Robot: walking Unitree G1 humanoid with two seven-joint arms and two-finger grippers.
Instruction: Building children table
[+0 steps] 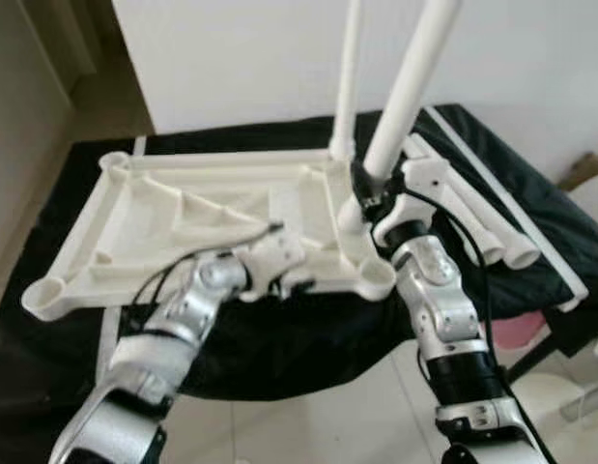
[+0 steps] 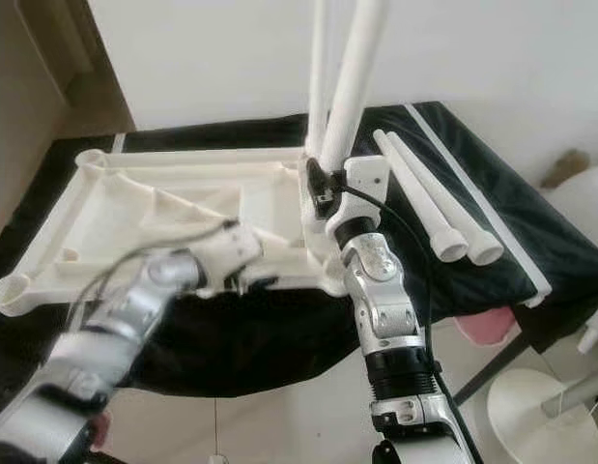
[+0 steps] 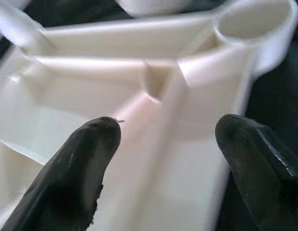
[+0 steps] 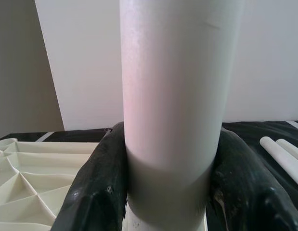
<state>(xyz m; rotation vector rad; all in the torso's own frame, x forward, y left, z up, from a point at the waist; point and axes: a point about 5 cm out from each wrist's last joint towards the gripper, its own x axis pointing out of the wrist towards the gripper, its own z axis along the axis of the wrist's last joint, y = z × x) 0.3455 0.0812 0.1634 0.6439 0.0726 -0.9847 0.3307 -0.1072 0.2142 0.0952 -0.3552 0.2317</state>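
A cream plastic tabletop (image 1: 163, 208) lies upside down on a black-covered surface, ribs facing up. One white leg (image 1: 345, 87) stands upright in the far right corner socket. My right gripper (image 1: 364, 188) is shut on a second white leg (image 1: 407, 87), which leans a little over the near right corner socket (image 1: 381, 275); its fingers (image 4: 98, 183) press both sides of the tube (image 4: 173, 106). My left gripper (image 3: 163, 139) is open over the tabletop's near edge, fingertips (image 3: 98, 139) either side of a rib near a corner socket (image 3: 252, 21).
Two more white legs (image 2: 429, 203) lie side by side on the black cover (image 1: 279, 338) to the right of the tabletop. A long white strip (image 1: 511, 208) runs along the right edge. A pink object (image 2: 487, 329) and a white round stool (image 2: 535, 416) stand on the floor at the right.
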